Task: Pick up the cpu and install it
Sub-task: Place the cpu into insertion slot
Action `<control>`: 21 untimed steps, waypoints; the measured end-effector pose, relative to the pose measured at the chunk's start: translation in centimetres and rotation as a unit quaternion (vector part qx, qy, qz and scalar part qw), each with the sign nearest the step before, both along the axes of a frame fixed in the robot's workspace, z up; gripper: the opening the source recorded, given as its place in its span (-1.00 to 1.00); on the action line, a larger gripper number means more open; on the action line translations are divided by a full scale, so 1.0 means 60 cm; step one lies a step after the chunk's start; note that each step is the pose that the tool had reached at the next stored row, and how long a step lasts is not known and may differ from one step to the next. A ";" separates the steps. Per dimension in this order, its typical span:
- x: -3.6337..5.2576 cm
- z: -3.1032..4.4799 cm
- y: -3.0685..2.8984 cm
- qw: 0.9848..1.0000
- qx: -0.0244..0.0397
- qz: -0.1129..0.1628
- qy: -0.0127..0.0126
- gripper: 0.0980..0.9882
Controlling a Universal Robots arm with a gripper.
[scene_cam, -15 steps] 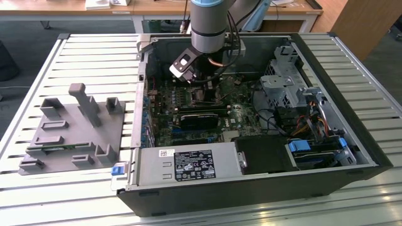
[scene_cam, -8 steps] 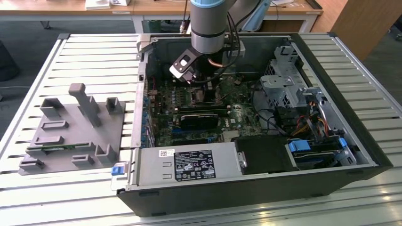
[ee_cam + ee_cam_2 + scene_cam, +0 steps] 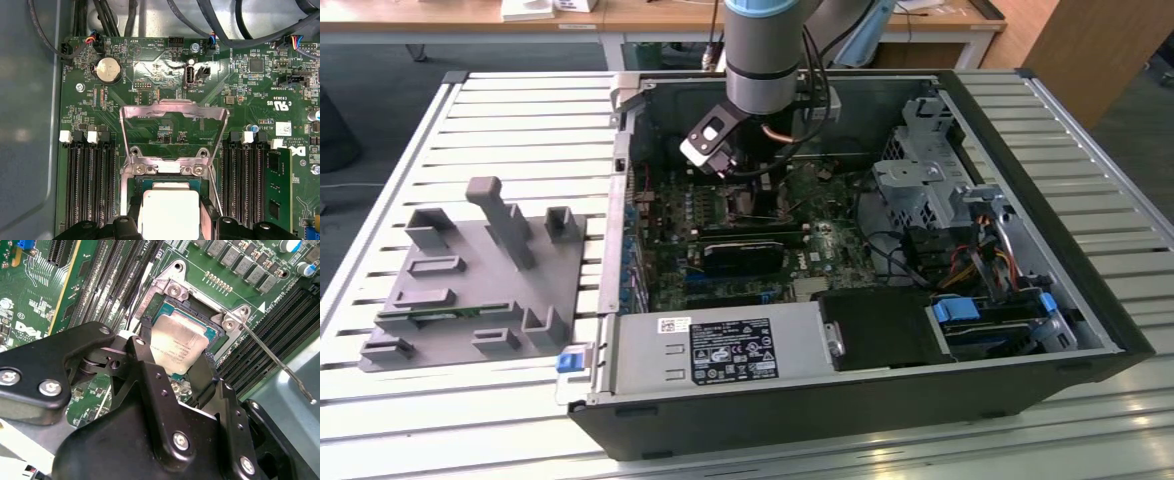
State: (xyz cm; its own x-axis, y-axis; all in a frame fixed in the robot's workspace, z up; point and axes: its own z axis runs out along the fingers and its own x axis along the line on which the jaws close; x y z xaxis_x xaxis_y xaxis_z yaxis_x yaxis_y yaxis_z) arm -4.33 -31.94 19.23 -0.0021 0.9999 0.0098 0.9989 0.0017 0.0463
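Note:
The cpu [image 3: 179, 346], a square chip with a silver-grey top, lies level in the motherboard socket [image 3: 212, 332]; it shows too in the first wrist view [image 3: 170, 212]. My gripper [image 3: 175, 356] stands right over it, its black fingers [image 3: 144, 337] pressed against two opposite edges of the chip. In the first wrist view the gripper [image 3: 170, 222] frames the chip on both sides. The socket's metal load plate [image 3: 172, 122] is flipped up and open. In the exterior view the gripper [image 3: 754, 195] reaches down inside the open computer case [image 3: 854, 400].
The socket's thin lever [image 3: 275, 360] sticks out free to one side. Rows of memory slots [image 3: 87, 190] flank the socket, one holding a green memory stick [image 3: 278, 185]. Cables [image 3: 907, 260] and a drive cage [image 3: 927, 185] crowd the case's right. A grey parts fixture [image 3: 467, 290] lies left of the case.

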 end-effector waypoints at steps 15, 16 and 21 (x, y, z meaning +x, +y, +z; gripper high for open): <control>0.000 0.004 0.0018 1.000 0.000 0.000 0.000 0.15; 0.000 0.004 0.0021 1.000 0.000 0.000 0.000 0.15; 0.000 0.002 0.0032 1.000 0.002 0.000 0.000 0.15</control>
State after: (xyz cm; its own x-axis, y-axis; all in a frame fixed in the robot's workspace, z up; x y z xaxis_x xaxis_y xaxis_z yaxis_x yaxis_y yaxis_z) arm -4.32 -31.75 19.32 -0.0021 0.9999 0.0134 0.9989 0.0015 0.0463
